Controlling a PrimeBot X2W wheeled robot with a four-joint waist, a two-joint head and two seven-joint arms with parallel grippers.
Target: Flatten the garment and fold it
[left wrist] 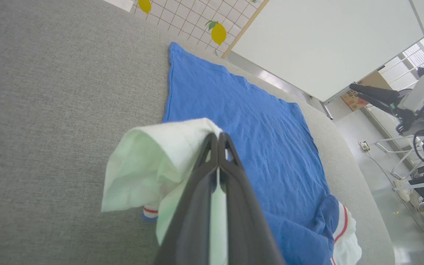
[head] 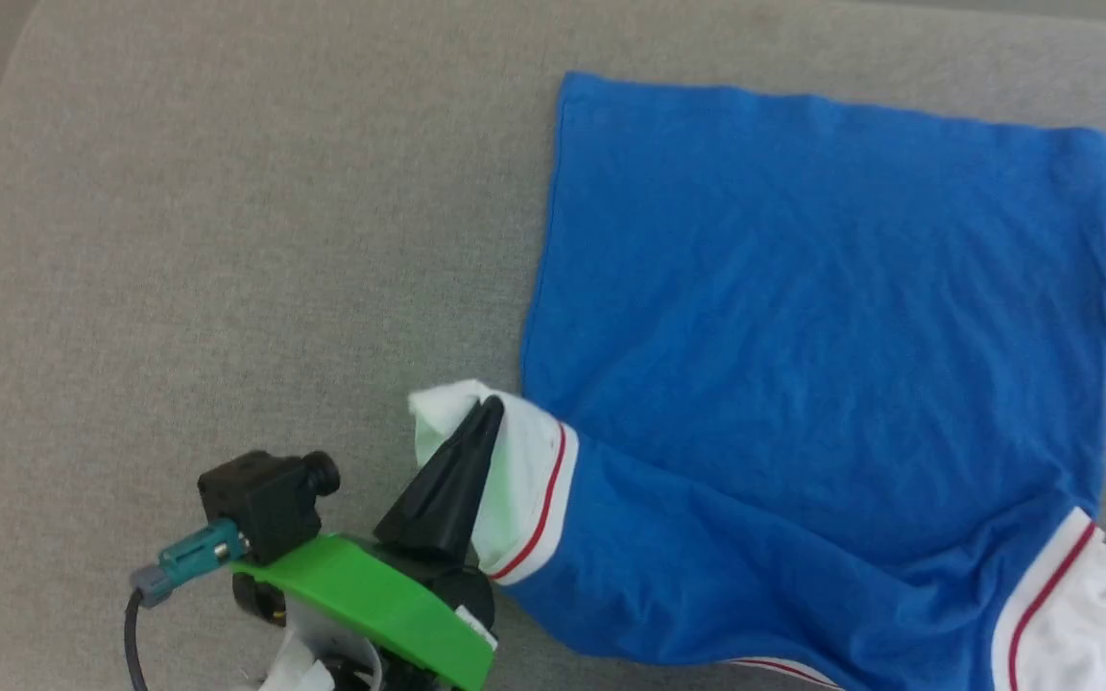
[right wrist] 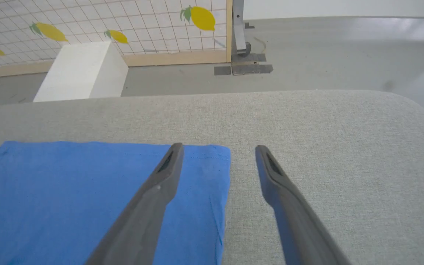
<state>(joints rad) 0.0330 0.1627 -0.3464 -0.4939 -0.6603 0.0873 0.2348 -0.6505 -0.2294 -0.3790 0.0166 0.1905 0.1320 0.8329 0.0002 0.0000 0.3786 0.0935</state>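
The garment is a royal-blue T-shirt with white, red-striped sleeves, spread over the right half of the grey padded surface. Its blue body lies mostly flat, hem toward the far side. My left gripper is shut on the white left sleeve, lifting its bunched cuff. In the left wrist view the sleeve drapes over my closed left gripper. The other sleeve lies crumpled at the lower right. My right gripper moves open through the air to the right of the garment, holding nothing.
The grey padded surface has a rounded far edge. Beyond it are a white box, a tiled panel with lemon prints and bare floor. The left wrist view shows other equipment off to the right.
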